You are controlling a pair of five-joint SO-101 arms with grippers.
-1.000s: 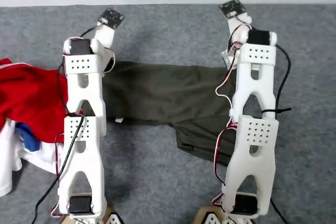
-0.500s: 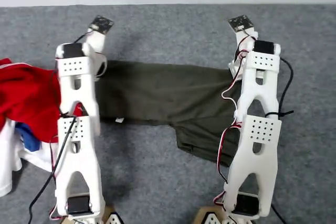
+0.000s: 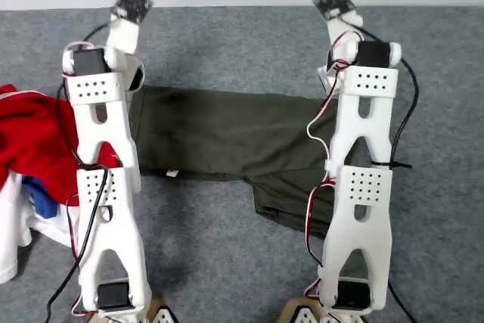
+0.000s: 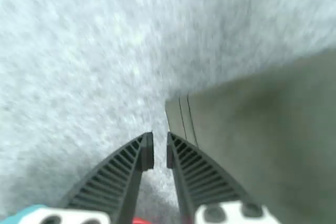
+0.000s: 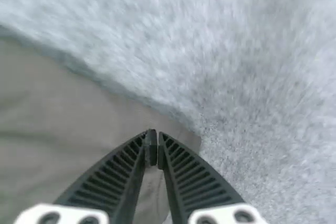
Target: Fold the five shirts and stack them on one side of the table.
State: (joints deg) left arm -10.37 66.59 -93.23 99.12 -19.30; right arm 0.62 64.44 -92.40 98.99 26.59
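Item: olive-green shirt (image 3: 227,134), one, lying flat across the middle of the grey felt-like table (image 3: 227,43), its long body running between the two arms, with a further flap of the same cloth reaching toward the near edge beside the right arm (image 3: 363,156). Item: left arm (image 3: 102,149), standing at the shirt's left end. Its left gripper (image 4: 160,153) points down just short of the shirt's hemmed corner (image 4: 178,114), fingers (image 4: 121,171) parted by a narrow slit and gripping nothing, with grey table between and beyond the tips. Item: right gripper (image 5: 154,150), poised over the shirt's far right corner, fingers (image 5: 184,177) pressed together at the tips (whether any cloth is caught between them cannot be told); olive cloth (image 5: 63,103) lies below and to one side of it, bare grey table to the other. Item: heap of unfolded garments at the table's left edge, apart from the olive shirt, comprising a red shirt (image 3: 34,141) uppermost, a white garment (image 3: 11,225) beneath and nearer the front, and a small blue piece (image 3: 41,198) showing between the two.
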